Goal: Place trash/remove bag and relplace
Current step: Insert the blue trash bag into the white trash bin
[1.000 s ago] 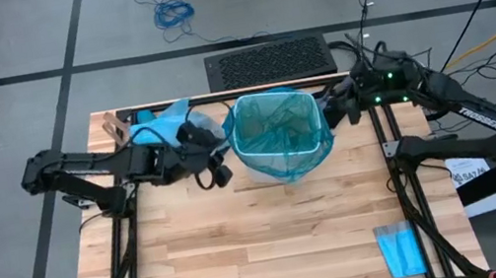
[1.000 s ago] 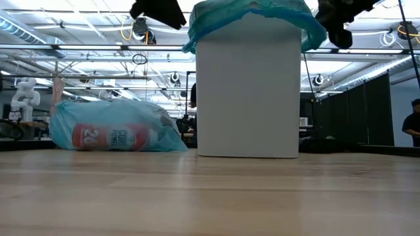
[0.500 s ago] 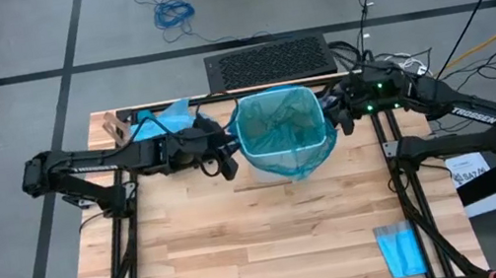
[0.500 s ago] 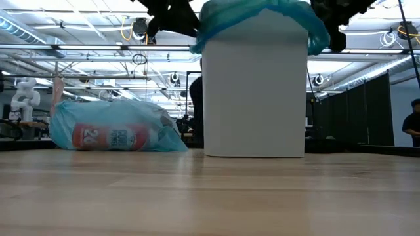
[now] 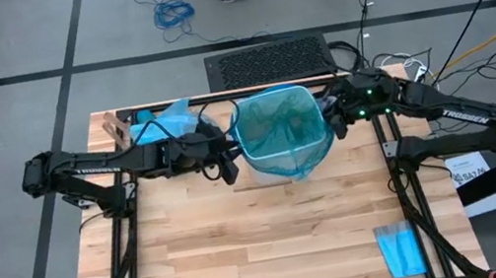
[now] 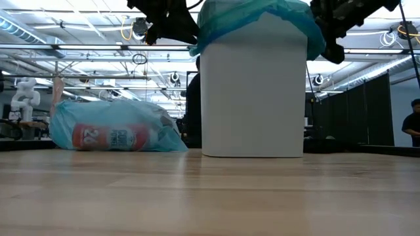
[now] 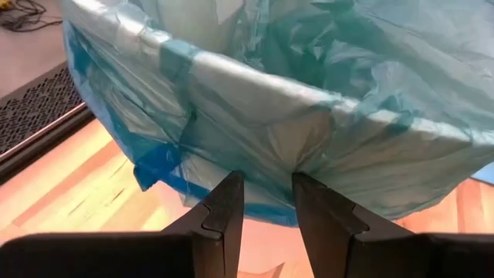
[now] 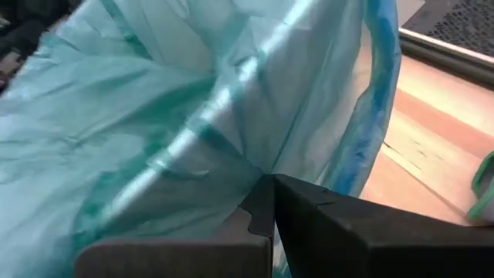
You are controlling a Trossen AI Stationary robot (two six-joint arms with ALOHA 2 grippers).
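A thin, crinkly teal-blue plastic bag lines a white bin near the far edge of the wooden table, its mouth folded down over the bin's rim in a loose, wrinkled collar. Seen from above, the liner's creased film hangs down into the bin; whether anything lies at the bottom cannot be told.

The left gripper is at the bin's left side, level with the rim; in its wrist view the two dark fingers stand slightly parted just under the folded collar, with the film at their tips, released rather than clamped. The right gripper is at the opposite rim, its fingers pressed together on a pinch of the liner's edge.

To the left of the bin, against the table's far edge, lies a second light-blue bag, full and slumped, with a red-and-white printed item showing through its skin. A small flat blue folded sheet lies well apart, at the table's near right corner. A dark mat lies on the floor beyond the table.
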